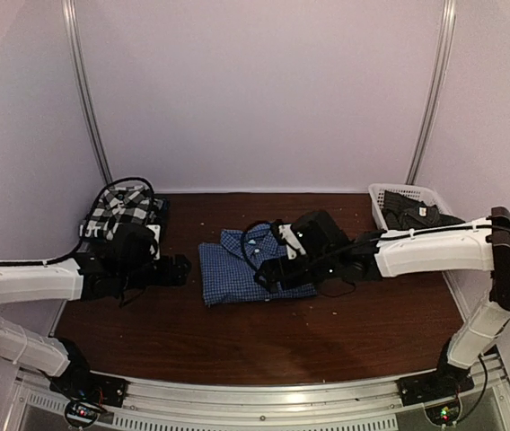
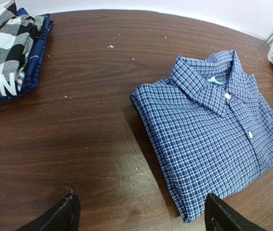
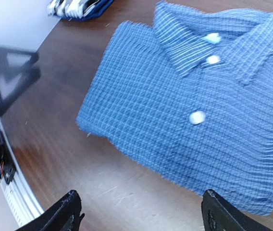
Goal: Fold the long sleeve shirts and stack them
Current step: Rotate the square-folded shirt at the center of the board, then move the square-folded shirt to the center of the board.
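Four shirts in view, at three spots on the dark brown wood-grain table (image 1: pixel 237 350). The blue fine-check collared button-up shirt (image 1: pixel 228 269) lies folded at mid-table, front up and collar toward the far wall. Its white buttons and a pale tag inside the collar are clear in the left wrist view (image 2: pixel 208 134). The right wrist view (image 3: pixel 175 120) is blurred but shows the same folded front. At far left sits a stack with the black-and-white plaid shirt (image 1: pixel 120 211) on top. Under it is the navy shirt, its edge showing. At far right, the dark charcoal shirt (image 1: pixel 417 214) is bunched inside a white slatted plastic basket (image 1: pixel 390 193). The left gripper (image 1: pixel 179 268) hovers between the stack and the blue shirt, apart from both. Its fingers (image 2: pixel 62 216) are spread wide over bare wood and hold nothing. The right gripper (image 1: pixel 268 269) is over the right half of the blue shirt, hiding that part from the top camera. Its fingers (image 3: pixel 64 214) are also spread wide with no cloth between them. They do not touch the cloth. Pale crumbs are scattered on the wood around the shirt.
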Motion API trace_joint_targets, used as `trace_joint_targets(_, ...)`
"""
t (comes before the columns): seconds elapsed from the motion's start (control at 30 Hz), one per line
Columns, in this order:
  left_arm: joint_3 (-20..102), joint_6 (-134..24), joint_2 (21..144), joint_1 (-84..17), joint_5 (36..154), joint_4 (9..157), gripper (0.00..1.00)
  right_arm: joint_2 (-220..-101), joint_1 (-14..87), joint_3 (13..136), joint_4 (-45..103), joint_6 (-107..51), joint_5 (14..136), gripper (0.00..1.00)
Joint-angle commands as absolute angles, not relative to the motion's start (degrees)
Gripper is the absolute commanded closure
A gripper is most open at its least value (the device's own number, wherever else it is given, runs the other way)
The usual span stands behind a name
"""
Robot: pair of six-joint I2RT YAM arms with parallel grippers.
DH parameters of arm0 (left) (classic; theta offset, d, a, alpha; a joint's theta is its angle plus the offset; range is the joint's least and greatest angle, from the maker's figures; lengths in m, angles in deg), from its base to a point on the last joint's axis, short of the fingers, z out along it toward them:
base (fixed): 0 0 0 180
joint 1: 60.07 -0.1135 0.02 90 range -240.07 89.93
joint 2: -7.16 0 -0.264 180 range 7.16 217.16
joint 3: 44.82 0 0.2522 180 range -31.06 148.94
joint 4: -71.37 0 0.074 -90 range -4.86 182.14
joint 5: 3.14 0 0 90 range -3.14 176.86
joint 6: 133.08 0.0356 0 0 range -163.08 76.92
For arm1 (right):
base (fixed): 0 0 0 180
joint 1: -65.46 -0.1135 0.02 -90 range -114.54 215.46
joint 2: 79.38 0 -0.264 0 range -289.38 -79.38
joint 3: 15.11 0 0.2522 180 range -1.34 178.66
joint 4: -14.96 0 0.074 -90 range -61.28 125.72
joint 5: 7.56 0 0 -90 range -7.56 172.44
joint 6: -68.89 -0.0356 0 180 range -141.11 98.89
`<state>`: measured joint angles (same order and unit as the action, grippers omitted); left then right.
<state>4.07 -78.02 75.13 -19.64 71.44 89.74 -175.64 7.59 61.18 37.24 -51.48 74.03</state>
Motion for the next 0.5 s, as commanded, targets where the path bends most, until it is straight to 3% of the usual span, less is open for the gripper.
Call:
trace_joint_targets(0.0, 6.0, -79.1, 79.6, -20.5, 76.8, 84.7, 0.09, -173.4, 16.4, 57.9, 38.9, -49.4, 78.5, 0.12)
trace_joint_targets(0.23, 11.3, -80.3, 90.7, -23.5, 90.4, 79.1, 0.12, -181.6, 28.5, 59.7, 34.7, -48.0, 75.4, 0.13)
trace_joint_targets(0.47, 15.2, -81.4, 101.7, -27.2, 99.8, 74.1, 0.29, -187.5, 31.8, 61.0, 32.1, -47.3, 71.0, 0.19)
